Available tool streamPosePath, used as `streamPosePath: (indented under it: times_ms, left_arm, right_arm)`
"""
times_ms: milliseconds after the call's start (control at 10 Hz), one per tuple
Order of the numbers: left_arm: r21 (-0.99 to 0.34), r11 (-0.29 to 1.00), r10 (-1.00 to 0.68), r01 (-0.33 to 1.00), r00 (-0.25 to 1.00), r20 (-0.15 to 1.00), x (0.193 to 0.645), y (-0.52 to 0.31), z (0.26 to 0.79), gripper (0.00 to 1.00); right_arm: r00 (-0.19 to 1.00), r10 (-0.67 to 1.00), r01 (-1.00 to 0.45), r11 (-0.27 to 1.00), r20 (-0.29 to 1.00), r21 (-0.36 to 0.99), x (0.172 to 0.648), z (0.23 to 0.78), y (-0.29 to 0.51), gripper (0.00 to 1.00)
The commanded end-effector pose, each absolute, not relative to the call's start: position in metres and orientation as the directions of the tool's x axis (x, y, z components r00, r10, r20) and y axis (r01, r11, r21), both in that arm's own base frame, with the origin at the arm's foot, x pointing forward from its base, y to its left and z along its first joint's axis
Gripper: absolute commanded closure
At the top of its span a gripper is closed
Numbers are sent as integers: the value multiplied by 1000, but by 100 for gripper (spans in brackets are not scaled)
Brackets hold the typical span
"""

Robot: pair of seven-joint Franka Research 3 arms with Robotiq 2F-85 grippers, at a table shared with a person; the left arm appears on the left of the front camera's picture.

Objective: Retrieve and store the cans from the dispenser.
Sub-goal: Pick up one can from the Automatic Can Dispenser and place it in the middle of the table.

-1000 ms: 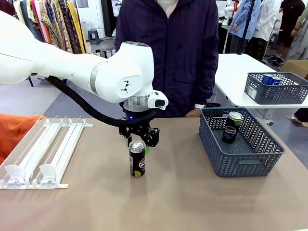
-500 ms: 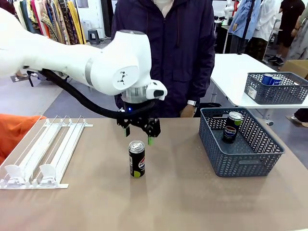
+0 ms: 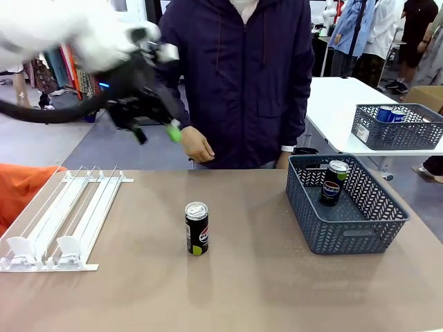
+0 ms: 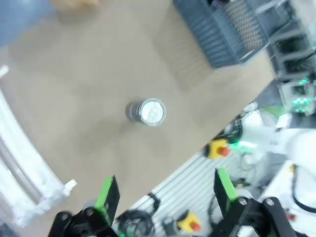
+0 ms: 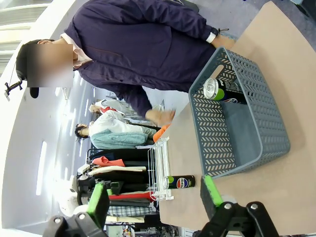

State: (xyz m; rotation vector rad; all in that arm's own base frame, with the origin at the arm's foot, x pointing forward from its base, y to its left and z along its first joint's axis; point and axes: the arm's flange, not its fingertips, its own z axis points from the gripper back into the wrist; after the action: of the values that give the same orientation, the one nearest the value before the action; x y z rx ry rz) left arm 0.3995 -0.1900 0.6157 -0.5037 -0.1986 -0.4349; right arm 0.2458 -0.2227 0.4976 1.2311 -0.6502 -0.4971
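Left gripper (image 3: 156, 131) hangs with jaws apart, empty, high above my table (image 3: 263, 290), while 1 Pepsi can (image 3: 196, 228) stands upright mid-table, below and to its right, between the dispenser (image 3: 59, 221) and basket (image 3: 346, 228), nearer my left arm.

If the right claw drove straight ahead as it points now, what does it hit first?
Probably nothing on the table: the open right claw points nearly level, high above it. Depth is unclear.
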Motion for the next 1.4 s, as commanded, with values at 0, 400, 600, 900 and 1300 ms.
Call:
streamPosePath:
  times_ms: [0, 400, 600, 900, 1300]
  left_arm:
    - [-676, 672, -116, 302, 945, 307, 377, -78, 588, 0]
    - [-933, 355, 372, 54, 908, 194, 307, 65, 514, 0]
    - [-967, 254, 389, 30, 912, 130, 283, 95, 484, 0]
    - [-934, 357, 368, 13, 917, 154, 304, 83, 507, 0]
    - [-934, 357, 368, 13, 917, 154, 304, 83, 507, 0]
  right_arm:
    - [712, -670, -38, 262, 210, 964, 249, 499, -222, 0]
    - [712, -670, -38, 262, 210, 964, 249, 499, -222, 0]
    - [712, -670, -38, 262, 210, 964, 249, 499, -222, 0]
    - [712, -670, -38, 262, 210, 964, 249, 499, -222, 0]
    - [712, -670, -38, 262, 210, 964, 249, 499, -222, 0]
